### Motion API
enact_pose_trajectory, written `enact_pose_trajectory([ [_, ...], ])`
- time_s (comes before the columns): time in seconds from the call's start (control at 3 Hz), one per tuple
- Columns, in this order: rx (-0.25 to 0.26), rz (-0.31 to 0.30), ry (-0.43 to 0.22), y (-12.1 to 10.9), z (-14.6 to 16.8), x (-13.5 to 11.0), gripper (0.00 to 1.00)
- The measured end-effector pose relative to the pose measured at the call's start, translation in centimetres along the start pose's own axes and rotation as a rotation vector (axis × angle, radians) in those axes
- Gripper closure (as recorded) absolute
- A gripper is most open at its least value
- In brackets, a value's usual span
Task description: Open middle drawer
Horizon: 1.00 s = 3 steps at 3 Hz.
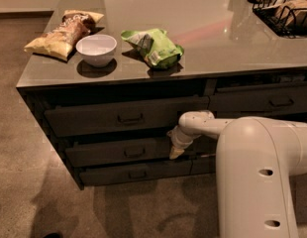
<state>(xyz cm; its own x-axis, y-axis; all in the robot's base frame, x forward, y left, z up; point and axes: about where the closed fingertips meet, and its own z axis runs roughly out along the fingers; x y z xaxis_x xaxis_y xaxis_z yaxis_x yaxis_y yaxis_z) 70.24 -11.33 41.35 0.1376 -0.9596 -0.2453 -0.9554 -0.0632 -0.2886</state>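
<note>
Grasp step. Gripper (pixel 175 151) hangs tip-down in front of the middle drawer's (pixel 104 153) right end, below the worktop's (pixel 203 38) front edge. Open or closed: cannot tell. Drawer looks shut. Next, probably: pull the drawer open.

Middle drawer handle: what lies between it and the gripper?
Camera view: only bare middle drawer front between its handle and the gripper at its edge.

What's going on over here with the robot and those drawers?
A white robot arm is reaching low in front of the drawers under the counter. Its pincer is at the front of the middle drawer, to the right of the drawer's handle. The drawer doesn't look pulled out yet.
</note>
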Motion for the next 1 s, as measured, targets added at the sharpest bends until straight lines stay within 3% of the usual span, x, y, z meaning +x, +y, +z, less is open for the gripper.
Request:
enact_pose_trajectory([
  [0.33, -0.014, 0.001, -0.017, 0.3, 0.1, -0.2, 0.27],
  [0.67, -0.02, 0.0, -0.06, 2.1, -1.0, -0.7, 0.24],
  [1.0, -0.023, 0.028, -0.108, 6.6, -2.8, -0.6, 0.22],
])
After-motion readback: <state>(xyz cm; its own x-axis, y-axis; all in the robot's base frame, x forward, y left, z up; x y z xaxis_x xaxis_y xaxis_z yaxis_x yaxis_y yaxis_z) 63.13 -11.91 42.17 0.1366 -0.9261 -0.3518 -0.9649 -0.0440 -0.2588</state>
